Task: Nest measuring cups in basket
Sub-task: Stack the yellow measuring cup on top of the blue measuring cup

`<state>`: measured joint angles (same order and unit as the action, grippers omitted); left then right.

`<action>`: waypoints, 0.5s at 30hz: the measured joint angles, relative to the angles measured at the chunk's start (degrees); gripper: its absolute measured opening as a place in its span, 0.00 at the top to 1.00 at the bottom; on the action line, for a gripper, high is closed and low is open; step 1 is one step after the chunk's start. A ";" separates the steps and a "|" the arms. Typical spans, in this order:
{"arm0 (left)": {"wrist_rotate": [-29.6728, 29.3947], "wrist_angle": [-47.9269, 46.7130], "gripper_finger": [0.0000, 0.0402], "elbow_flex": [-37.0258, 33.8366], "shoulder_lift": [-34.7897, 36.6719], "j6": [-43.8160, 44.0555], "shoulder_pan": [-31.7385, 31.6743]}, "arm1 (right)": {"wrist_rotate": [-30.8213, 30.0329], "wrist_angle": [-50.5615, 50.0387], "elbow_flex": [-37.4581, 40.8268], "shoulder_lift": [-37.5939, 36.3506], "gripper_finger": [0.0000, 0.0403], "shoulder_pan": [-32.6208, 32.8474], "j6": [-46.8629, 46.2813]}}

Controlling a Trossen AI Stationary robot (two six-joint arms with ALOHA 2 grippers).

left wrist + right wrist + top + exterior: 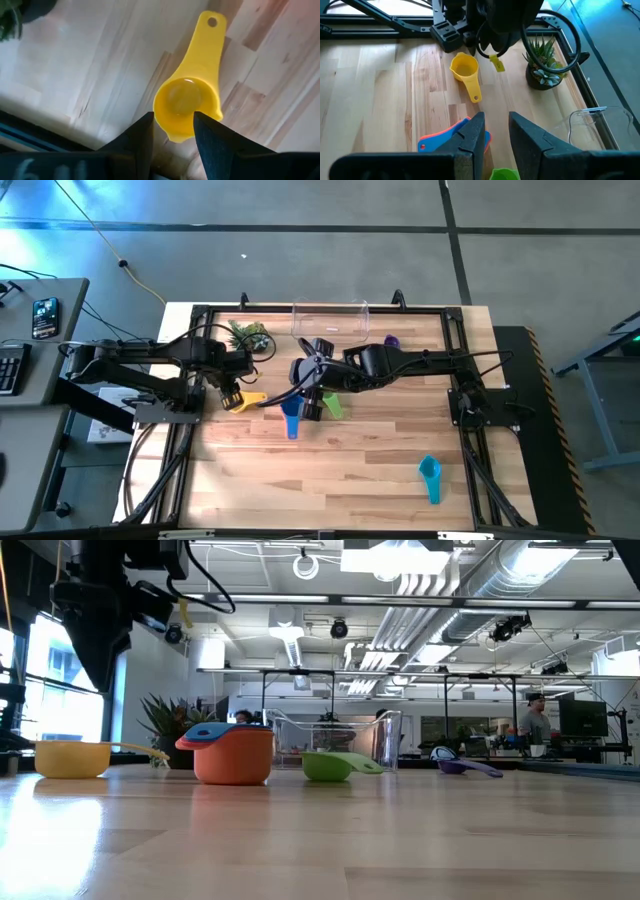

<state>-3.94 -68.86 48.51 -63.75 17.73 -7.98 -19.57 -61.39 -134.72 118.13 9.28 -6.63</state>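
The yellow cup (186, 100) stands upright on the table with its handle (210, 35) pointing away from my left gripper (172, 132). That gripper is open and hovers above the cup (247, 400), well clear of it in the low view (72, 758). My right gripper (496, 132) is open and empty over the table's middle (311, 406). Below it the blue cup (454, 131) sits nested in the orange cup (235, 758), and the green cup (333, 406) lies beside them. The purple cup (392, 340) rests near the clear basket (330, 320). The teal cup (430, 478) lies toward the near right. No red cup shows.
A spiky potted plant (248, 335) stands at the far edge, left of the basket and close behind my left gripper. A black metal frame (200, 315) borders the table. Bare wood lies along the near side between the blue cup and the teal cup.
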 joint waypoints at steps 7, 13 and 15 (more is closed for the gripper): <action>0.34 2.68 0.68 -3.41 -1.16 -2.39 -1.66 | -0.20 0.00 0.00 0.00 0.80 -0.28 -2.49; 1.39 3.56 0.68 -4.83 -5.66 -5.40 -2.66 | -0.24 0.01 0.00 0.00 0.80 -0.63 -3.89; 1.36 4.07 0.68 -4.83 -7.37 -6.14 -2.92 | -0.30 0.02 0.00 0.00 0.80 -0.64 -3.89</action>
<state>-2.58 -64.79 43.68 -71.11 11.60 -10.90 -19.87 -61.36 -134.72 118.13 8.64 -10.52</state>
